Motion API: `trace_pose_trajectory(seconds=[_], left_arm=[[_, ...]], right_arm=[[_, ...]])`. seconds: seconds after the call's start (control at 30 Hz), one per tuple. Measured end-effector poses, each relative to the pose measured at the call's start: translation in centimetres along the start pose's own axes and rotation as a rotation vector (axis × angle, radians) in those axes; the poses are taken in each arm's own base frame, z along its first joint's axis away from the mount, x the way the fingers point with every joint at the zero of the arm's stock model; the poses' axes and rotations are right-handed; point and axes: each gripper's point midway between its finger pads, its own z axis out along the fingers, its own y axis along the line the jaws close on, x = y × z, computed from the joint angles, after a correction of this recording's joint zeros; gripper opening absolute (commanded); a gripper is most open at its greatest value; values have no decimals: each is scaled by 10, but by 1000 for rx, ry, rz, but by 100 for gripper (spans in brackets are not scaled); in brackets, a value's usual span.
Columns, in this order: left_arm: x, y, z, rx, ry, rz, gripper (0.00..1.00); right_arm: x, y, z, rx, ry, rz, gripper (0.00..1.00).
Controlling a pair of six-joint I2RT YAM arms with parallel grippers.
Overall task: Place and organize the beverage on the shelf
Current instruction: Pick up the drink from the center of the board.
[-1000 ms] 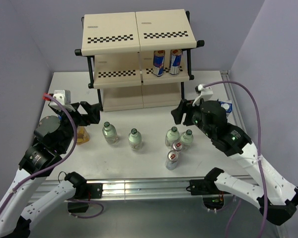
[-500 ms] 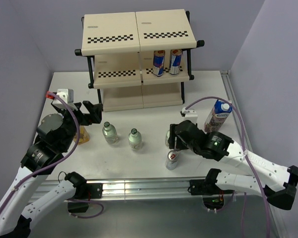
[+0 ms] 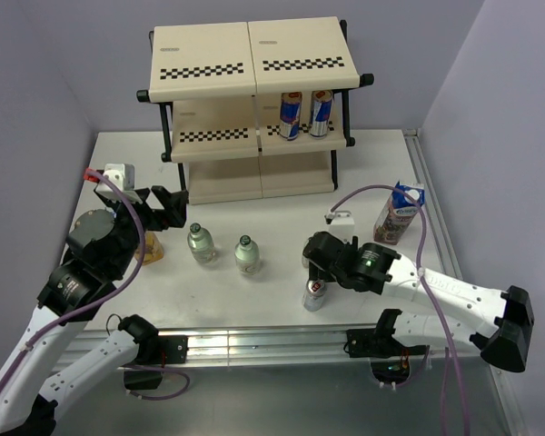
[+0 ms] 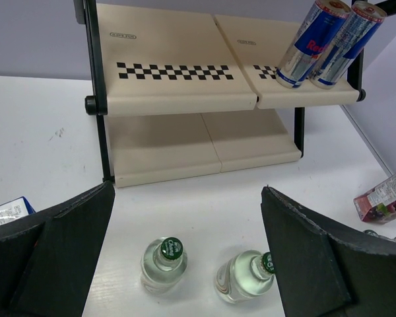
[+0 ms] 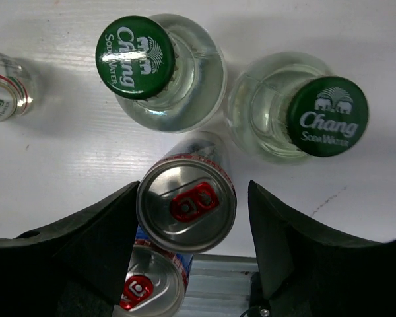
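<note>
The shelf stands at the back of the table, with two cans upright on the right half of its middle tier. My right gripper hangs open over the front cluster. In the right wrist view its jaws straddle one upright can, the left finger against it and a gap on the right. A second can stands just in front, and two green-capped bottles stand behind. My left gripper is open and empty, facing the shelf above two more bottles.
A purple carton stands upright at the right. A yellow carton is mostly hidden under my left arm. The metal rail of the table's front edge lies close in front of the front can.
My right arm has swung from the middle right, forward and down over the cans and bottles at the front. The left arm has barely moved.
</note>
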Motion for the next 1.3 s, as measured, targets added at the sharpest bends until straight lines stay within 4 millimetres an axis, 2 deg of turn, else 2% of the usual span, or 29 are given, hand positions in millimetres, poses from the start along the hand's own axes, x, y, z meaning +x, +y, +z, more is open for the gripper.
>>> trace_pose_trajectory(seconds=[0.13, 0.17, 0.23, 0.27, 0.37, 0.53, 0.73, 0.9, 1.07, 1.17, 1.3], left_arm=[[2, -2, 0, 12, 5, 1, 100], [2, -2, -1, 13, 5, 1, 99], [2, -2, -2, 19, 4, 0, 99], [2, -3, -3, 23, 3, 0, 100], [0, -5, -4, 41, -2, 0, 100], [3, -11, -4, 75, 13, 6, 99], [11, -27, 0, 152, 50, 10, 100], [25, -49, 6, 259, 120, 16, 99], [37, -80, 14, 396, 215, -8, 99], [47, -106, 15, 521, 272, -46, 100], [55, -144, 7, 697, 259, -59, 100]], right_arm=[[3, 3, 9, 26, 13, -9, 58], [2, 3, 10, 30, 8, -11, 49], [0, 4, 11, 31, 2, -11, 38], [0, 4, 11, 33, 1, -13, 30], [-1, 4, 10, 43, 5, -19, 25], [-17, 1, -4, 70, -7, -34, 22], [-54, 11, -40, 5, -70, -25, 21], [-81, 17, -75, -73, -98, -63, 20], [-106, 26, -112, -157, -110, -132, 20], [-118, 31, -131, -203, -109, -186, 20], [-134, 40, -153, -262, -110, -251, 20]])
